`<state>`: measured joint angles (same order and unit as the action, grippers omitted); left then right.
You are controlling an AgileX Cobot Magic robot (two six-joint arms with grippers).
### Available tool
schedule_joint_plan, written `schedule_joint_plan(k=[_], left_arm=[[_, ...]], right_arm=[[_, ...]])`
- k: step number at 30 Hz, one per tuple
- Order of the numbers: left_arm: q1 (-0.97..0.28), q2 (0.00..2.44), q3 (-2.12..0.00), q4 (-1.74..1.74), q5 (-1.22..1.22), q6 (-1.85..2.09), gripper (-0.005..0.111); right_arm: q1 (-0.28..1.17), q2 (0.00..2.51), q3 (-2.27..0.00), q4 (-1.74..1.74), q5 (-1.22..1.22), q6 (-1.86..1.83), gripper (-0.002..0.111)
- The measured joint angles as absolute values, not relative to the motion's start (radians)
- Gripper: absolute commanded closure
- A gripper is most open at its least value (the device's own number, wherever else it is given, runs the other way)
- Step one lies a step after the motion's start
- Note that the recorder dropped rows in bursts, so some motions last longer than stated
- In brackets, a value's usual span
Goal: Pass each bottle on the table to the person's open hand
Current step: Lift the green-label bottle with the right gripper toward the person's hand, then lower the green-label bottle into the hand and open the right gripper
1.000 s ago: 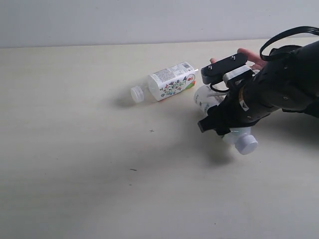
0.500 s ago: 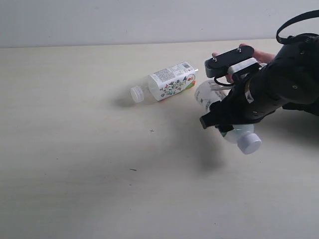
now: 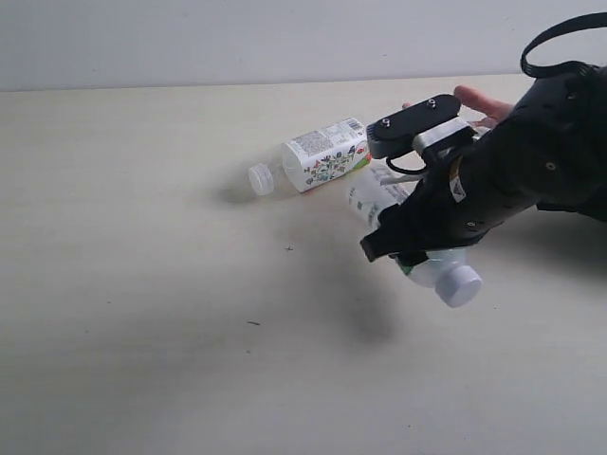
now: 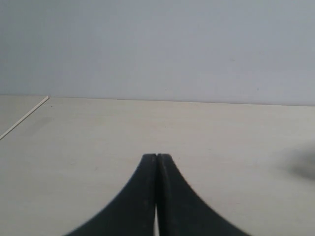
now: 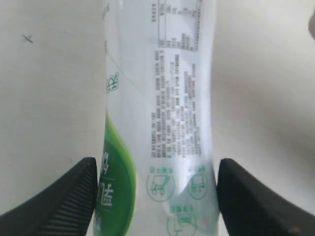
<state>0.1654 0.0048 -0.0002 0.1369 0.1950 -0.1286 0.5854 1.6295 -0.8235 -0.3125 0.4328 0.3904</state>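
Observation:
My right gripper is shut on the white-capped clear bottle with the green label. It holds the bottle tilted above the table, white cap toward the near side. The squarish white-labelled bottle lies on its side just beyond, cap pointing left. Behind the right arm, the person's open hand shows only its fingertips. My left gripper is shut and empty over bare table. Both red-capped bottles are out of view.
The right arm's black bulk fills the right side and hides most of the hand. A grey wall runs behind the table's far edge. A few tiny dark specks mark the tabletop.
The right gripper with the green-label bottle first rose to the right, then swung back left and slightly down. The squarish bottle has not moved.

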Motion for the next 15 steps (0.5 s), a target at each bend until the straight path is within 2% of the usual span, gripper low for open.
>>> schedule_joint_plan(k=[10, 15], left_arm=[[0.165, 0.005, 0.0, 0.137, 0.195, -0.129, 0.107], [0.165, 0.005, 0.0, 0.137, 0.195, -0.129, 0.107]], right_arm=[[0.604, 1.378, -0.911, -0.266, 0.594, 0.363, 0.108], [0.604, 1.246, -0.994, -0.294, 0.765, 0.36, 0.108]])
